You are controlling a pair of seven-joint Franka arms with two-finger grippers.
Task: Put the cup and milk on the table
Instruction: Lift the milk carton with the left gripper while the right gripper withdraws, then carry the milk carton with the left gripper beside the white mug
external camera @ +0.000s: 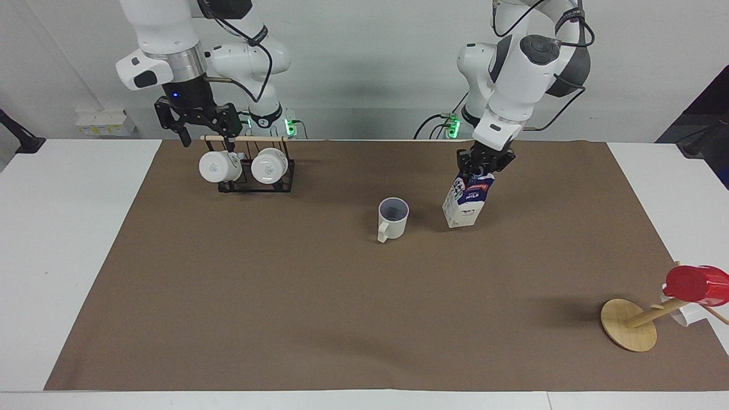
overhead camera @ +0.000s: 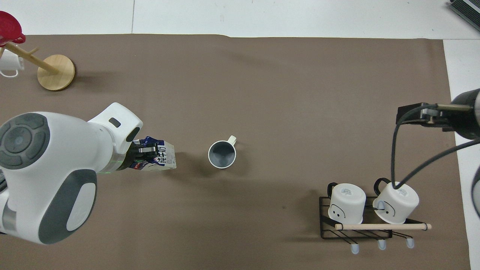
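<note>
1. My right gripper [external camera: 206, 137] hangs over the desk's [external camera: 68, 239] robot-side edge at the right arm's end, above the black mug rack [external camera: 256, 183]. Its fingers are spread wide with nothing between them. This arm is moving.
2. The rack sits on the brown mat [external camera: 319, 307] by that edge; two white mugs [external camera: 219, 166] hang on it bottoms-out under a wooden dowel [external camera: 245, 138].
3. My left gripper [external camera: 483, 168] is over mid-mat, fingers clamped on the top ridge of the milk [external camera: 467, 200]. The carton is tilted, and whether its lower edge touches the mat I cannot tell.
4. The cup [external camera: 392, 218] stands upright on the mat near its centre, just beside the milk and apart from it, handle pointing away from the robots.
5. Toward the desk's corner farthest from the robots at the left arm's end: a wooden stand [external camera: 628, 324] with a round base, upright, with a red cup [external camera: 696, 285] on it.
</note>
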